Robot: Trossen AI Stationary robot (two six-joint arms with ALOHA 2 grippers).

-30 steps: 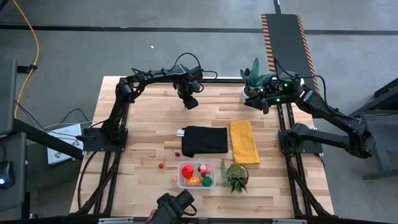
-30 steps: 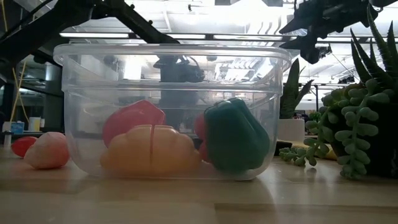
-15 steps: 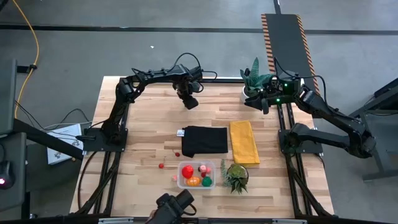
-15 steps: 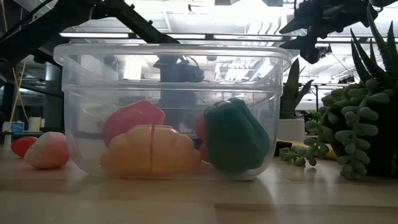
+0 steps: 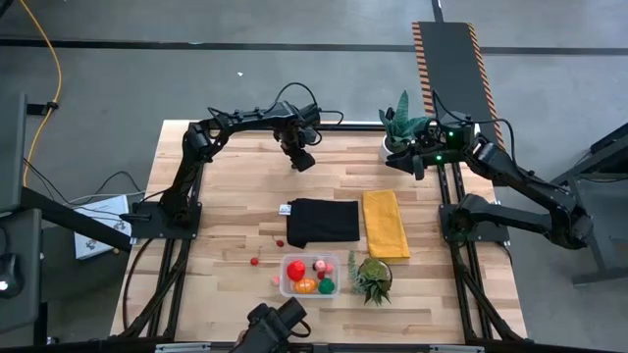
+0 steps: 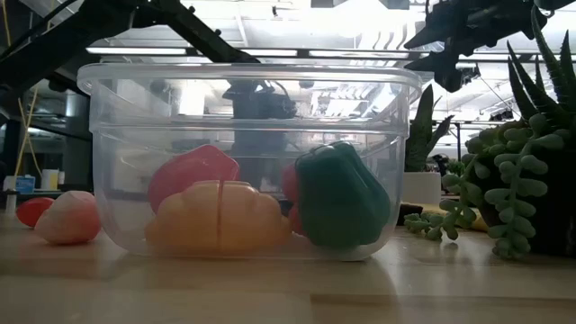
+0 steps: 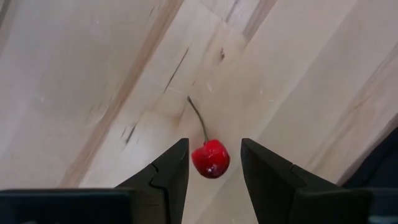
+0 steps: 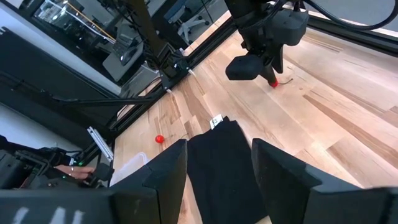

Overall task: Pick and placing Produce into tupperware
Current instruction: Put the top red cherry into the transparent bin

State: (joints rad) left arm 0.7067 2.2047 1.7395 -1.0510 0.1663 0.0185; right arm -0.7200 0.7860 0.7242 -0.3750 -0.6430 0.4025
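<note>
Jaws apart on both arms, neither holding anything. Seen from above, the left gripper [image 5: 302,160] hovers near the table's far edge, well apart from the tupperware [image 5: 310,276] at the near edge, while the right gripper [image 5: 416,163] waits beside a potted plant [image 5: 400,126]. Two small red pieces still lie loose on the wood beside the black cloth [image 5: 323,222].

At table level, the tub holds a red piece, an orange one [image 6: 219,217] and a green pepper [image 6: 342,196]; a pink fruit [image 6: 67,217] sits just outside its wall.

Left wrist view: a stemmed cherry [image 7: 210,158] lies on the boards between the open fingers [image 7: 165,174]. Small, round and glossy, it could likely squirt sideways or roll if the jaws close off-centre, or be caught by the stem alone.

Right wrist view: the fingers [image 8: 166,168] frame the cloth. No readable writing anywhere; the cloth's white tag is too small to read.
</note>
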